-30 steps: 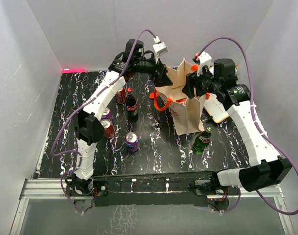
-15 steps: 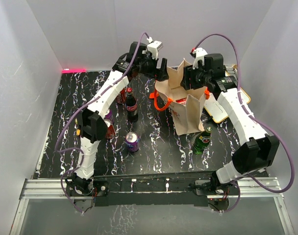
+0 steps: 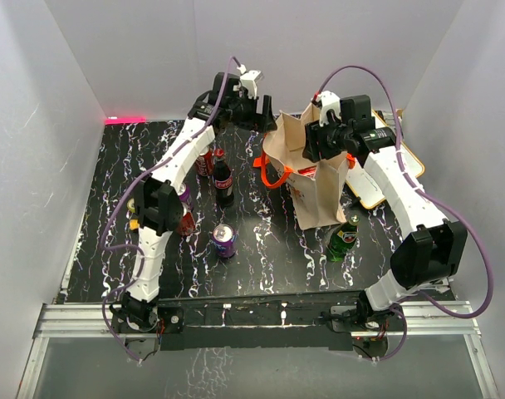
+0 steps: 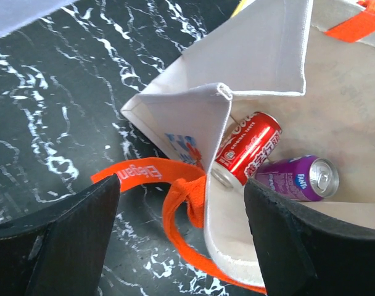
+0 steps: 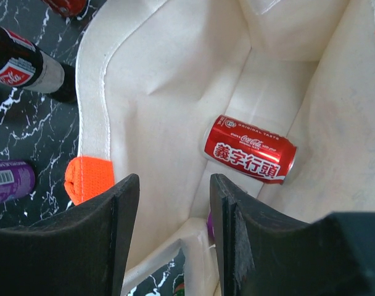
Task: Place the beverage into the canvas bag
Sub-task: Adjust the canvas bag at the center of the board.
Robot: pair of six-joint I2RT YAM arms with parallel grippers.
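**Black marbled tabletop: two cans lying in the bag, both grippers empty**

Deep inside the canvas bag [image 5: 169,74], directly beneath the right gripper [image 5: 175,234], a red cola can [image 5: 250,149] is lying on its side on the bag's floor. A purple can [image 4: 298,177] is lying just beside it, showing best from the left wrist. Both grippers are hanging spread, with nothing between their fingers. The right one is hovering over the bag's mouth. The left gripper [image 4: 181,246] is hovering over a corner of the rim where one side panel is folding inward. An orange handle [image 4: 147,171] is drooping outside the bag, just below the left gripper.

For these cans the placing is looking done, so the risk is sitting in the move away. The bag is standing free and soft. A finger catching the handle loop or the folded rim could be pulling it over and spilling the cans. The fold is also narrowing the mouth, so a later drink could be striking it and missing.

Out beyond the left gripper, a dark cola bottle [image 3: 223,179] and loose cans [image 3: 225,240] are standing on the table [image 3: 269,258]. A green bottle [image 3: 344,238] is standing below the right arm. What is probably a tray [image 3: 367,189] is lying past the right gripper, though the arm is hiding much of it. Plain pale walls [image 3: 61,66] are closing in three sides.
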